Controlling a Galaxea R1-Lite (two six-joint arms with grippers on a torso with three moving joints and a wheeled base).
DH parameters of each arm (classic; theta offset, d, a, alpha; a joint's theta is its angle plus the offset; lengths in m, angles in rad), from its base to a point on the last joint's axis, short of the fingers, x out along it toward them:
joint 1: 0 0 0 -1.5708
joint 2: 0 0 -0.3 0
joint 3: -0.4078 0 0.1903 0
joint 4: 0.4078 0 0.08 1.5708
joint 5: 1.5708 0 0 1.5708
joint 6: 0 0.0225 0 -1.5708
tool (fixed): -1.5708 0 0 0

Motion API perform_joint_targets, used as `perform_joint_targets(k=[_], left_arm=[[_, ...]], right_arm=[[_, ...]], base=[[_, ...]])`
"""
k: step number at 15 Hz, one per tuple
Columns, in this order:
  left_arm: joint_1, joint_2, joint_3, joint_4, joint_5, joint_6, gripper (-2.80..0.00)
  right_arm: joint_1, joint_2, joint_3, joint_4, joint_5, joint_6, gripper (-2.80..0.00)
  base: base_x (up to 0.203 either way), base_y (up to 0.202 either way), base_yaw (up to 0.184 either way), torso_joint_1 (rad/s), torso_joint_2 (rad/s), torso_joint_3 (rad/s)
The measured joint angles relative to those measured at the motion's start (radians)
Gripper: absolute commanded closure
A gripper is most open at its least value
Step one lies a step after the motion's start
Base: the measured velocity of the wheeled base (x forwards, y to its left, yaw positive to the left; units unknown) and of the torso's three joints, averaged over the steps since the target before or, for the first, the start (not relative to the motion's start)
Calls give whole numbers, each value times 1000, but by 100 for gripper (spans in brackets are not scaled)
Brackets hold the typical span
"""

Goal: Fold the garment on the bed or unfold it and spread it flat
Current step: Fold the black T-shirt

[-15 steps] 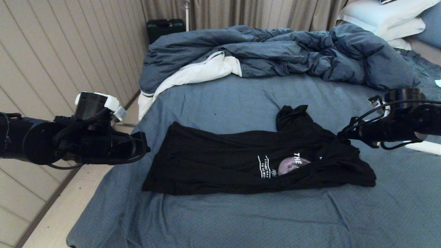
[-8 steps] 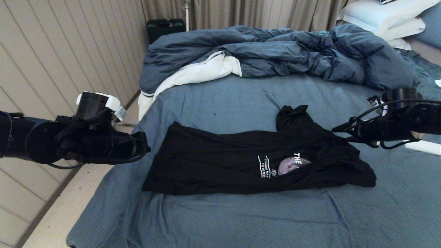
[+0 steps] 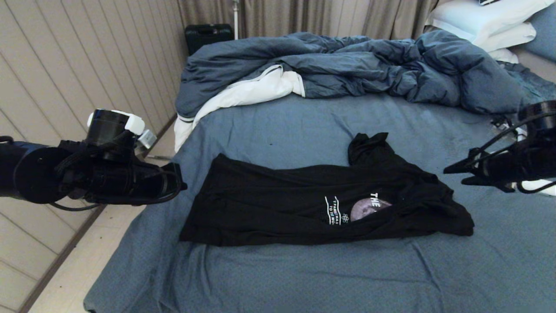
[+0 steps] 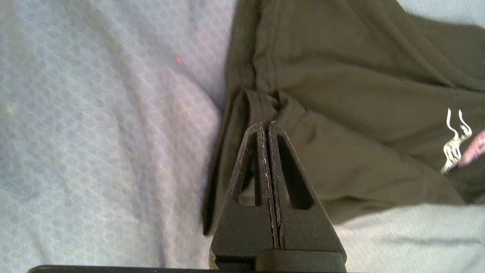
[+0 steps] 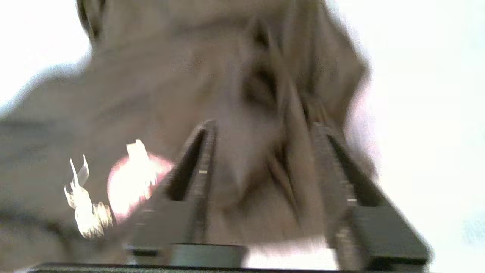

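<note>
The garment [image 3: 282, 204], a black T-shirt with a moon print and white lettering, lies partly folded lengthwise across the bed [image 3: 304, 278]. One sleeve sticks up towards the duvet. My left gripper [image 3: 181, 188] hovers just off the shirt's left edge, shut with nothing between its fingers. In the left wrist view the left gripper [image 4: 267, 125] points at a fold of the garment [image 4: 360, 94]. My right gripper [image 3: 451, 170] is open, clear of the shirt's right end. In the right wrist view the right gripper [image 5: 263, 127] frames the bunched garment [image 5: 227, 76] below, fingers well apart.
A bulky dark-blue duvet [image 3: 347, 65] with white lining is heaped across the far half of the bed. White pillows [image 3: 482, 21] lie at the far right. A black case [image 3: 207, 34] stands by the curtain. The wall and a strip of floor [image 3: 65, 269] run along the left.
My right gripper has opened, let go of the shirt's right end and drawn back to the right. The left arm has barely shifted. The garment lies as before.
</note>
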Motion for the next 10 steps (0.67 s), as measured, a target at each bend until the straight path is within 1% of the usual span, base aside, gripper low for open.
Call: perform_joint_targets(k=[3,6,10], left_arm=[[-28,0,-47,82,-4,0,0],[-56,35,-51,85,-6,-1,0],[-81,68,-36,80,-3,0,0]], right_arm=[[-37,-92,82,87,2,-60,0],[-87,-116,121,115,2,-102,0],[-100,-99,160,113,10,-144,0]], base=[[0,0,0,0,0,0],[0,0,0,0,0,0],[0,0,0,0,0,0]])
